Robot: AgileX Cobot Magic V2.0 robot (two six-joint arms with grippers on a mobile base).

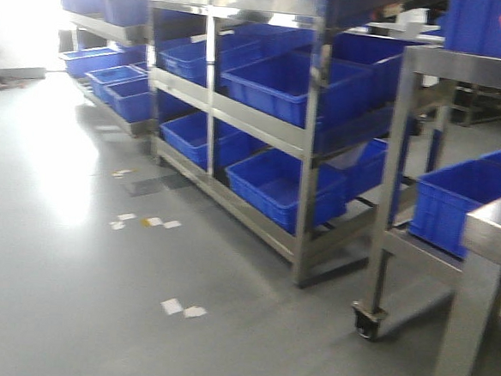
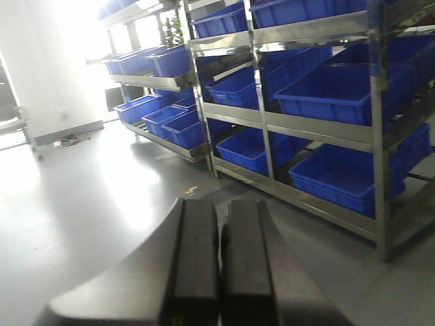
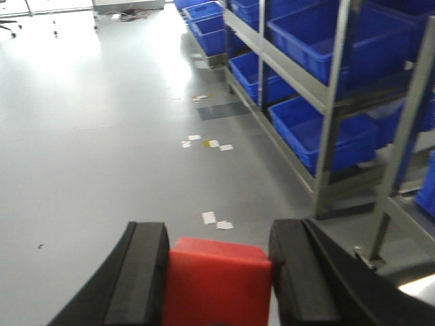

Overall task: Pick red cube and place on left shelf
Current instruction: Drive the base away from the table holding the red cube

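The red cube (image 3: 216, 285) sits between the black fingers (image 3: 143, 272) of my right gripper (image 3: 217, 238), which is shut on it above the grey floor. The left shelf (image 3: 326, 102) is a steel rack loaded with blue crates; it stands to the right in the right wrist view. In the front view the left shelf (image 1: 263, 124) fills the middle, and neither gripper shows there. My left gripper (image 2: 221, 204) is shut with nothing in it, and the left shelf (image 2: 319, 129) lies ahead of it on the right.
A steel frame on casters (image 1: 370, 321) and a steel table corner (image 1: 497, 227) stand at the near right, with a blue crate (image 1: 464, 203) behind them. A second rack (image 1: 115, 32) stands further back. Paper scraps (image 1: 182, 308) lie on the floor.
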